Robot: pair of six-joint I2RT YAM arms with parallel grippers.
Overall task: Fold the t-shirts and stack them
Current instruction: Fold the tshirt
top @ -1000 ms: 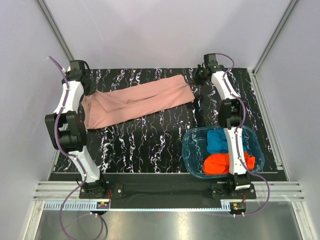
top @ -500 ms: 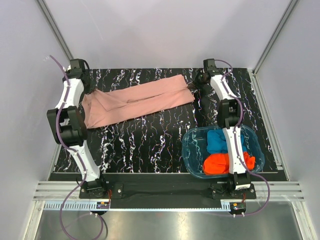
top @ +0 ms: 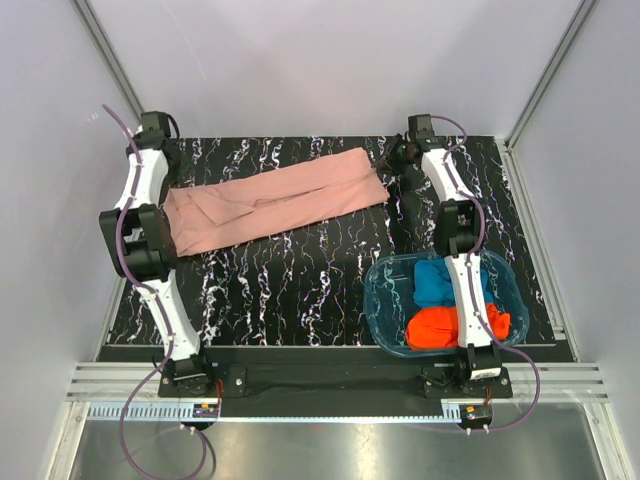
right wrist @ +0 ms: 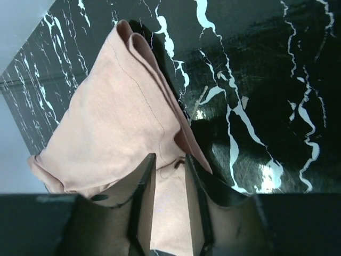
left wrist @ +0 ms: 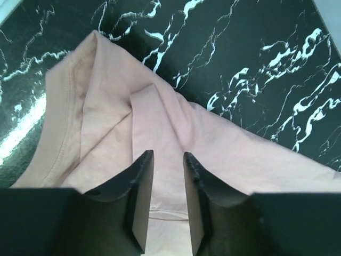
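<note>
The dusty-pink t-shirt lies folded into a long band across the far half of the black marbled table. My left gripper is at its left end, jaws partly open over pink cloth. My right gripper is at its right end, jaws partly open at the bunched edge of the pink shirt. The blue t-shirt and the orange-red t-shirt lie crumpled in the tub. The pink shirt's print is hidden.
The translucent blue plastic tub stands at the near right, partly under my right arm. Bare marbled table lies between the pink shirt and the near edge. White walls and metal frame posts close in the back and sides.
The left wrist has shifted slightly towards the far edge, and the pink shirt has hardly moved. The tub and its shirts have not moved.
</note>
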